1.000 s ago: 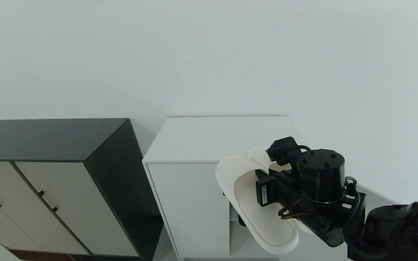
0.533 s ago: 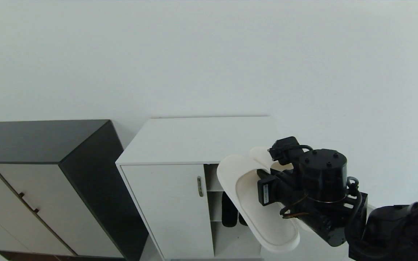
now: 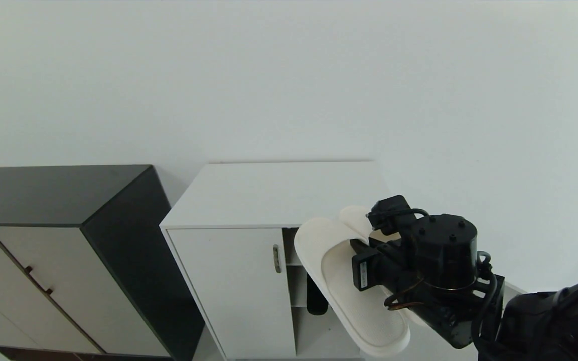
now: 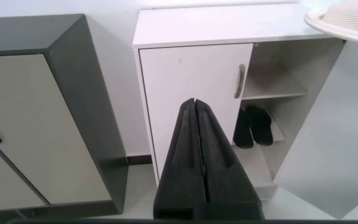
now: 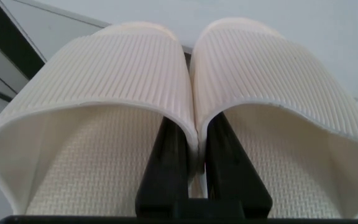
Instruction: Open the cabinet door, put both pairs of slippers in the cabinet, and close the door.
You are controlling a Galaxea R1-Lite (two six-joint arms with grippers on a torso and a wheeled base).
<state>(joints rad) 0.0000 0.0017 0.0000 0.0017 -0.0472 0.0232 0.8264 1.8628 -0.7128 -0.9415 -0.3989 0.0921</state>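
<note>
Cabinets line a plain white wall. At far left stands a dark cabinet (image 3: 68, 195) with pale doors. Beside it is the white cabinet (image 3: 269, 193). Its left door (image 3: 229, 286) is closed and has a small metal handle (image 3: 275, 258). Its right door (image 4: 316, 162) is swung open, showing the shelves.

The left jaws are pressed fully together with nothing between them. In the left wrist view they point toward the closed door.

A pair of black slippers (image 4: 253, 126) sits on a shelf inside the open half, toes inward.

To the right, in front of the open compartment, the right arm reaches in from the lower right. Its wrist is tilted and aims up and left toward the cabinet. The right jaws are nearly closed, with one finger (image 5: 166, 168) inside each shoe of the white slippers (image 3: 339, 271). They pinch the two inner walls together. The pair hangs in the air side by side, heels low and toes high.

A small white label (image 3: 363, 274) is on the wrist, its print too small to read.

Half a second earlier the held pair was slightly higher and further right, hiding less of the black slippers. The cabinets have not shifted.
</note>
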